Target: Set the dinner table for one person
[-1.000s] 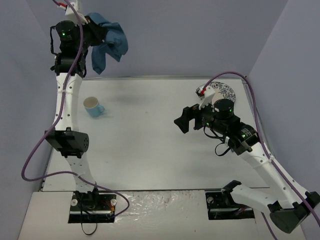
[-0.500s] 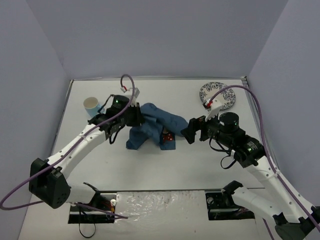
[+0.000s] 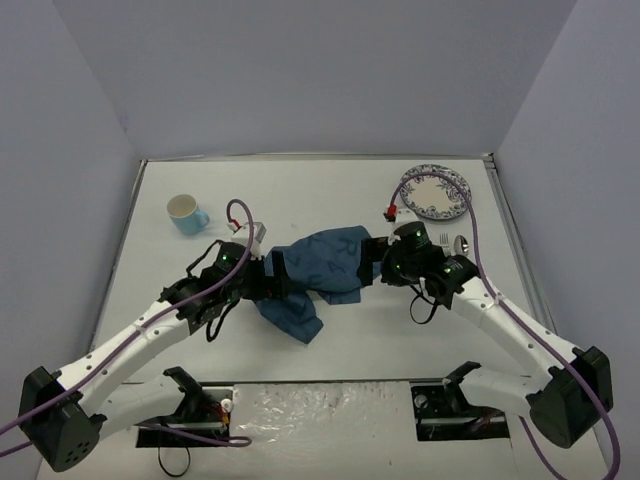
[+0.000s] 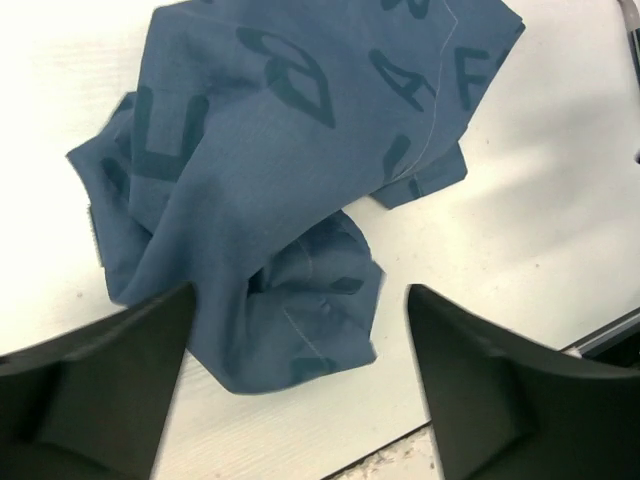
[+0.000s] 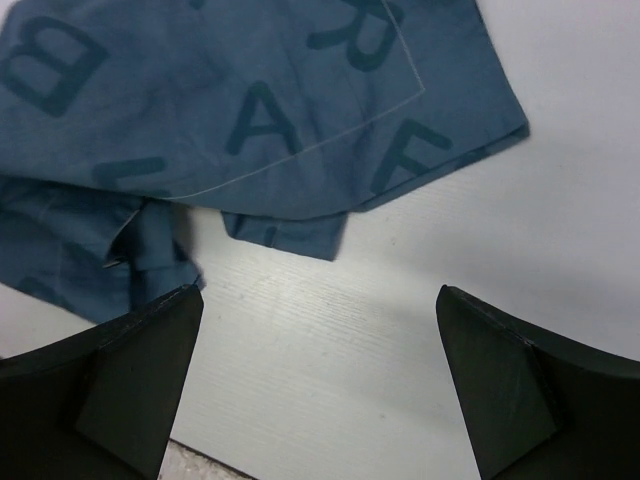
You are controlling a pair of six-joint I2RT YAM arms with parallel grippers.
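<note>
A crumpled blue placemat (image 3: 318, 270) printed with dark letters lies in the middle of the white dinner table (image 3: 300, 195). My left gripper (image 3: 268, 285) is open at its left end; in the left wrist view the cloth (image 4: 290, 190) bunches between and beyond the open jaws, a fold lying well below the left finger (image 4: 100, 380). My right gripper (image 3: 372, 268) is open at the cloth's right end; in the right wrist view the cloth (image 5: 250, 110) lies just beyond the jaws, with bare table between them. A patterned plate (image 3: 435, 191), a light blue mug (image 3: 186, 213) and cutlery (image 3: 452, 244) stand around.
The table's near edge (image 3: 320, 382) runs close below the cloth. Grey walls close the table at the back and both sides. A small silvery object (image 3: 256, 233) lies by my right wrist.
</note>
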